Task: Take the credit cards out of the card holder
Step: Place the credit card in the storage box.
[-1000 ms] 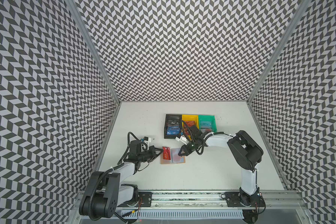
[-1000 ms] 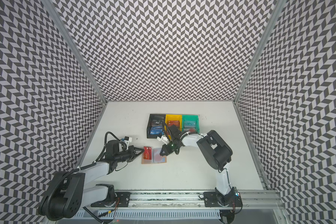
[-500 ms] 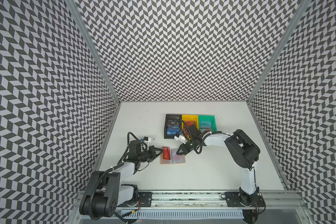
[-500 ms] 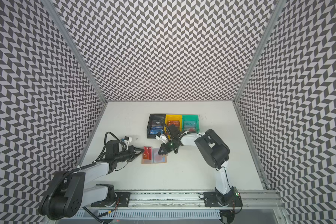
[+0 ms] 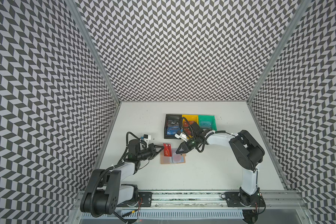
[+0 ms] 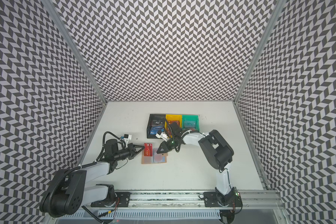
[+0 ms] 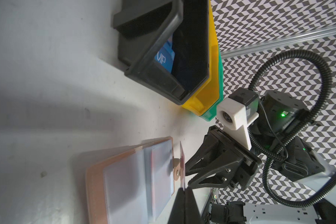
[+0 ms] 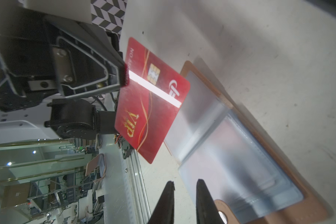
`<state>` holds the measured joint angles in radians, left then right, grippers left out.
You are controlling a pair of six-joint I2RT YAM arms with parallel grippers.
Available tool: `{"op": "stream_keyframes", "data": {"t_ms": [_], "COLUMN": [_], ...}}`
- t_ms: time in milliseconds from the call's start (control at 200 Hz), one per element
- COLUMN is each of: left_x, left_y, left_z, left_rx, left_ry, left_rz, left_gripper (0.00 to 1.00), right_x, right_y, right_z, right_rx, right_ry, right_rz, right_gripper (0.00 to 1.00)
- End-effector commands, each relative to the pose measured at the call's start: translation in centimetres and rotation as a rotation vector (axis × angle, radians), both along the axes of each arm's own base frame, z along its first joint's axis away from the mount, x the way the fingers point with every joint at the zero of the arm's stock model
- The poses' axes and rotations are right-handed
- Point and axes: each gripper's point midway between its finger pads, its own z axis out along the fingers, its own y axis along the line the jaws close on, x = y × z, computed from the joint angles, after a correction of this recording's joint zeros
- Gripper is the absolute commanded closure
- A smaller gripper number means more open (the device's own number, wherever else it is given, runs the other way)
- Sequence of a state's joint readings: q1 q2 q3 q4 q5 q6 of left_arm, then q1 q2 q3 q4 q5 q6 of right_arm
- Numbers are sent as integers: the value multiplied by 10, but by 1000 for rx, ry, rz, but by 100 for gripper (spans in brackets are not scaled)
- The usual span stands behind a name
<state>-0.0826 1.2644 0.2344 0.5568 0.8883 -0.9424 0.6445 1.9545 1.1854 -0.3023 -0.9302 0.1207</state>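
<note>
The tan card holder (image 5: 164, 160) lies open on the table, its pale clear sleeves (image 8: 241, 145) facing up. A reddish shape (image 5: 177, 158) shows through the sleeve on the holder's right half. My left gripper (image 5: 162, 149) is shut on the edge of a red VIP card (image 8: 151, 100), which it holds over the holder's left end. The right gripper (image 8: 184, 184) is open by a narrow gap with nothing between its fingers. It hovers at the holder's right end, next to the snap tab (image 8: 221, 211). Both top views show the same layout, with the card (image 6: 148, 150) and the holder (image 6: 147, 161).
Behind the holder, three bins stand side by side: black (image 5: 167, 133), yellow (image 5: 189, 117) and green (image 5: 214, 124), each with cards inside. A blue VIP card (image 7: 163, 58) shows in the black bin. Patterned walls close in three sides of the table.
The right gripper has risen a little, still by the holder's right end, and its jaws have parted a little. The left gripper and the red card have moved up a little, toward the bins.
</note>
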Motion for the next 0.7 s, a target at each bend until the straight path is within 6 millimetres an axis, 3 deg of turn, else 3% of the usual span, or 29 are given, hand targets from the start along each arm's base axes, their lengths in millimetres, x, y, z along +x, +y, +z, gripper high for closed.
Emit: {"op": "stream_keyframes", "data": {"t_ms": [0, 380, 691], "left_x": [4, 2, 2], "left_y": [-4, -9, -13], "left_z": [30, 42, 43], "left_rx": [-54, -76, -85], "left_ry": [-106, -156, -157], "left_rz": [-8, -13, -21], "left_gripper": [100, 100, 100], "right_x": [-3, -17, -12], "right_y": [8, 14, 19], "right_z": [40, 77, 72], "right_rx": [143, 326, 324], "right_ry": [2, 62, 74], "right_rz": [53, 136, 131], "right_gripper": [77, 70, 68]}}
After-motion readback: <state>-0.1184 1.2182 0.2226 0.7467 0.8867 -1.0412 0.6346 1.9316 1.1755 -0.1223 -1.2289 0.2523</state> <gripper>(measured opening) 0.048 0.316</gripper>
